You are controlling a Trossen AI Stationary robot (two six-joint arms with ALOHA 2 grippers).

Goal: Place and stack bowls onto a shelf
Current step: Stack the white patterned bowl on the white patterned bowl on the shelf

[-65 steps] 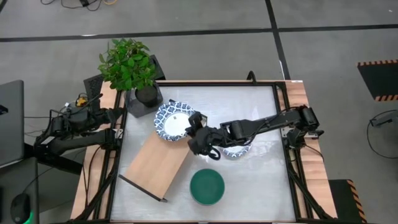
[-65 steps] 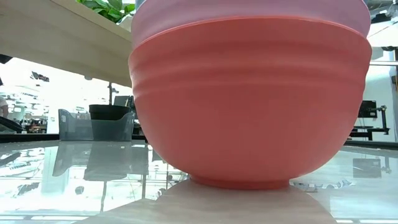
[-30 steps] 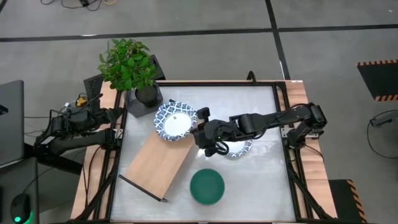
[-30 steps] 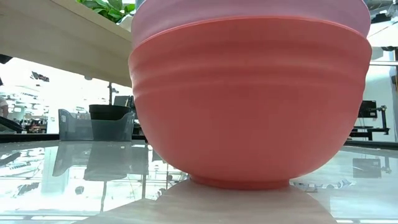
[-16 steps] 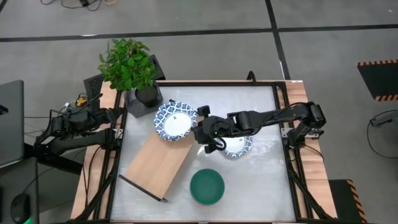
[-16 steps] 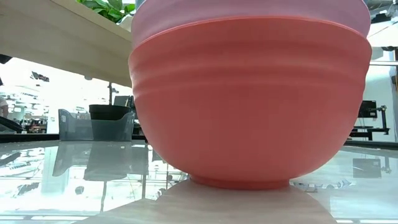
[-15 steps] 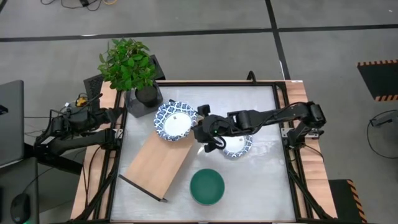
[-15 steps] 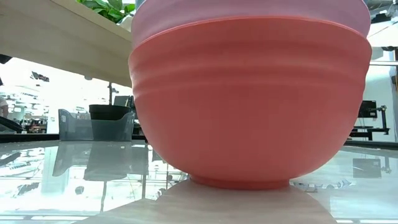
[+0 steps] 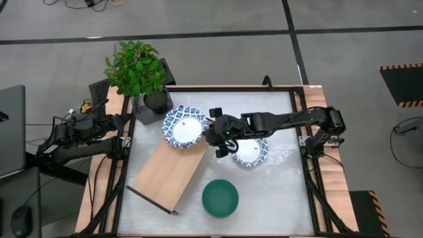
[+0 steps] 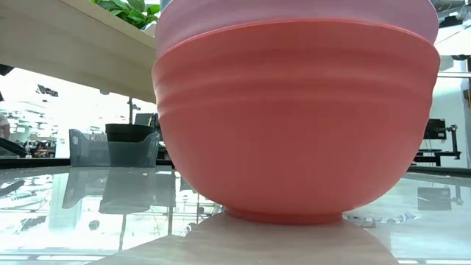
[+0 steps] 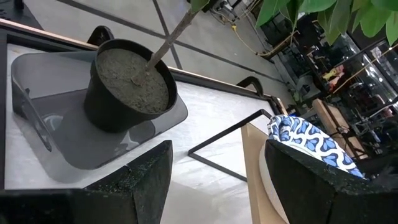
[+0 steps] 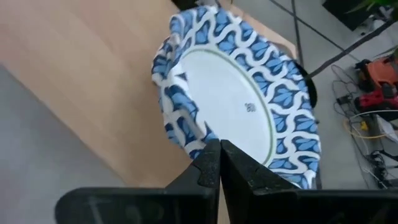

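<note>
A blue-and-white patterned bowl (image 9: 184, 127) sits on the far end of the light-wood shelf (image 9: 165, 173), white centre up. The shelf lies slantwise on the table. My right gripper (image 9: 211, 134) is shut, with its tips at that bowl's right rim (image 12: 202, 134). A second patterned bowl (image 9: 251, 153) rests on the table under the right arm, and a green bowl (image 9: 219, 198) stands near the front. In the low view, a pink bowl (image 10: 294, 13) is nested in a red bowl (image 10: 294, 118). My left gripper (image 11: 211, 180) waits open at the table's left edge. My right gripper's shut fingertips (image 12: 210, 155) come slanting down from the table's right side and stand at the patterned bowl's rim (image 12: 198, 129). I cannot tell whether they touch it. The bowl rests on the shelf board.
A black plant pot (image 9: 155, 100) in a grey tray stands at the far left, just behind the shelf's far end. The shelf's black end frame (image 11: 230, 134) shows beside the bowl. Bare table lies at the far right and near right.
My right gripper has moved toward the table's far edge and a little right. It has stayed near the rim of the bowl on the shelf. The bowls and the shelf have stayed in place.
</note>
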